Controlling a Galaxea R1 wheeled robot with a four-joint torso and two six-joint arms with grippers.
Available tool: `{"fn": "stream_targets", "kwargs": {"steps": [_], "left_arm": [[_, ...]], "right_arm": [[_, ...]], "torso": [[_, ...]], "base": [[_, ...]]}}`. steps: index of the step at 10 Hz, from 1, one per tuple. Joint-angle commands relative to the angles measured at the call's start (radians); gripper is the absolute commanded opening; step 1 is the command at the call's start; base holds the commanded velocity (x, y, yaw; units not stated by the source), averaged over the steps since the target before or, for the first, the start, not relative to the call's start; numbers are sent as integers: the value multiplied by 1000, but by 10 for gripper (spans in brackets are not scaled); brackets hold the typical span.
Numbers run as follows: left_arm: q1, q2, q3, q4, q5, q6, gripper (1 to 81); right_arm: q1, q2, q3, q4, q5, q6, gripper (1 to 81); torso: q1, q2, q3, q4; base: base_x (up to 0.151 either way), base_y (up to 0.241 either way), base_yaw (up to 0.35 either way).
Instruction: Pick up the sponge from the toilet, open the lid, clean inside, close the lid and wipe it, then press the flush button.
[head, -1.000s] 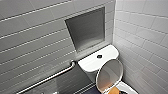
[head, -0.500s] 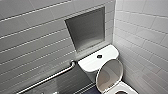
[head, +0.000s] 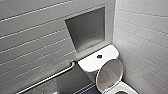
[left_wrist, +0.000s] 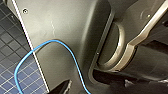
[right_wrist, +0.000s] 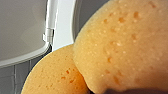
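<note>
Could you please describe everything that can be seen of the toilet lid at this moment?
The lid is a glossy white oval flap, plain and smooth, apparently hard plastic. It is open, standing nearly upright with its shaded inner face toward the head camera. It leans back toward the front of the cistern, beside and below the flush button; whether it touches the cistern cannot be told. Its lower edge joins the bowl rim.

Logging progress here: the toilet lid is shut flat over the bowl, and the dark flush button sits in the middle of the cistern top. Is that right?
No. The head view shows the lid raised, not shut. The dark flush button does sit in the middle of the cistern top.
</note>
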Motion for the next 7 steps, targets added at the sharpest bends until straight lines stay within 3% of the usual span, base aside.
{"fn": "stream_targets", "kwargs": {"steps": [1,7], "left_arm": [[3,-4,-3,6,76,5,811],[1,0,-3,6,75,5,811]], "right_arm": [[13,-80,137,-23,-136,-8,10],[-109,-171,225,-34,-92,-10,10]], "torso": [[0,0,0,0],[0,0,0,0]], "base": [[0,0,0],[0,0,0]]}}
